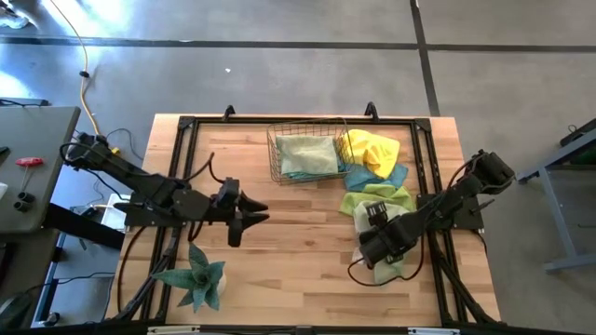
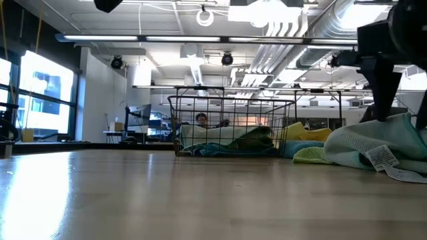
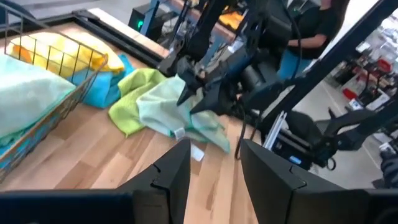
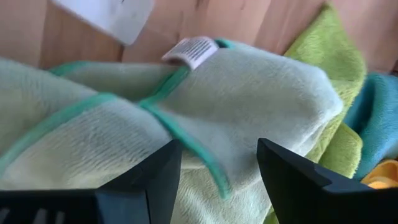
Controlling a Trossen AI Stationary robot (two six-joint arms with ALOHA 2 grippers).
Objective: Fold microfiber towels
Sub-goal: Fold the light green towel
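High view: the pale green towel (image 1: 389,270) lies crumpled at the lower right of the frame, directly under the right gripper (image 1: 372,249). Above it sits a lime green towel (image 1: 377,200), then a light blue towel (image 1: 384,177) and a yellow towel (image 1: 370,149), heaped just right of the wire basket (image 1: 307,154) at upper centre. Inside the basket lies another pale green towel (image 1: 307,156).

Surface: a light wooden table (image 1: 298,251) edged with a dark frame. A spiky green plant (image 1: 196,277) stands at lower left. Concrete floor surrounds the table; a yellow cable (image 1: 86,79) trails at upper left. Low view shows an open workshop behind the basket, with ceiling ducts (image 2: 313,27) at upper right and windows (image 2: 40,93) at left.

Right gripper: the right wrist view shows its fingers (image 4: 155,180) standing apart, set down over the pale green towel, whose teal hem and white label (image 4: 193,48) are plain; whether the tips press into the cloth I cannot tell. No grip is seen.

Left gripper (image 1: 256,212): left of centre, above bare wood, fingers parted, holding nothing, well apart from the towels
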